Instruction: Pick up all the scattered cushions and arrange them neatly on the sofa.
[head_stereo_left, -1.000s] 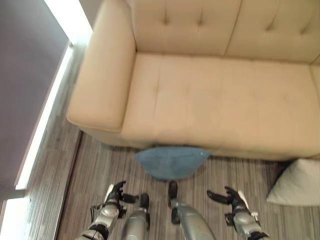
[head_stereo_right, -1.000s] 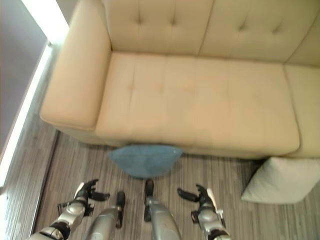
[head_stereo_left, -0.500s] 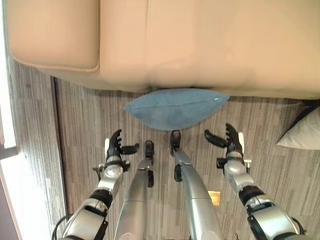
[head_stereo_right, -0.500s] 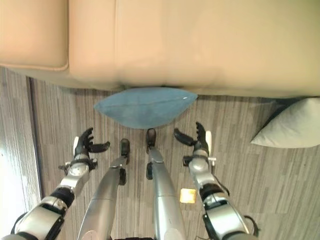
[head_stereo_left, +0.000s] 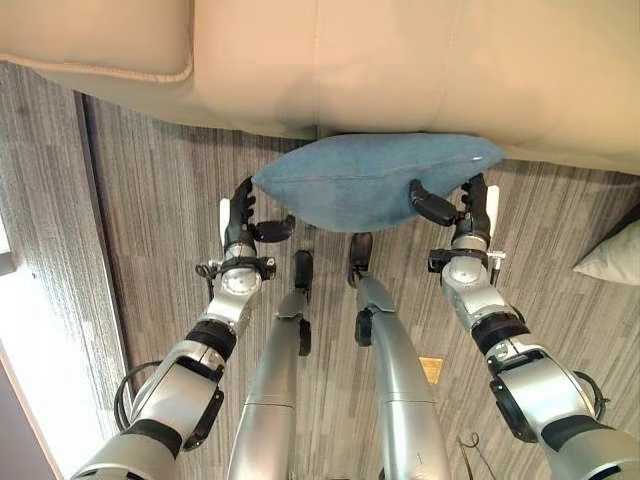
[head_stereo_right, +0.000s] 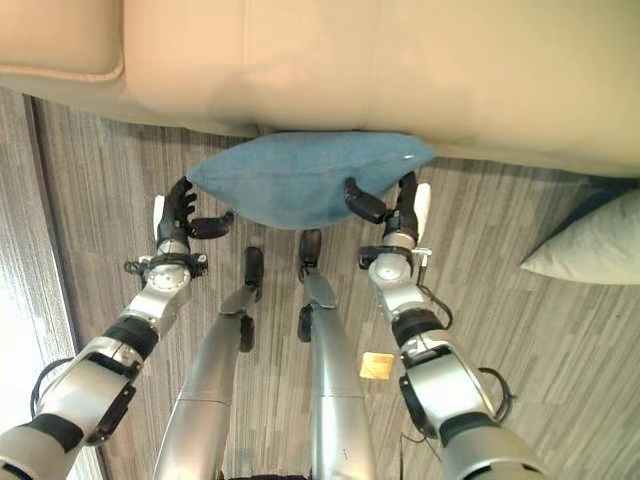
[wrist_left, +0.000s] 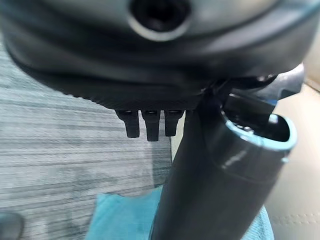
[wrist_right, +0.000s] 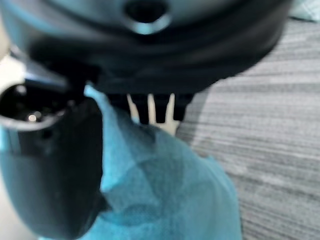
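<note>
Nearest the robot, the left hand (head_stereo_left: 240, 228) and the right hand (head_stereo_left: 462, 212) were both spread, thumbs held wide of the fingers and clamped on nothing. They flanked the blue cushion (head_stereo_left: 372, 180), the left just beside its 8 o'clock corner, the right at its 4 o'clock edge with the thumb lying over the fabric; whether it pressed in could not be told.

The cushion lay on the wood-grain floor (head_stereo_left: 150, 240), its far edge against the base of the cream sofa (head_stereo_left: 420, 60) at 12 o'clock. It looked soft and light, likely to sag if pinched at one corner, so squeezing the two ends between the palms seemed the surer hold.

Off at 3 o'clock, well apart, a pale cushion (head_stereo_right: 592, 250) lay on the floor.
</note>
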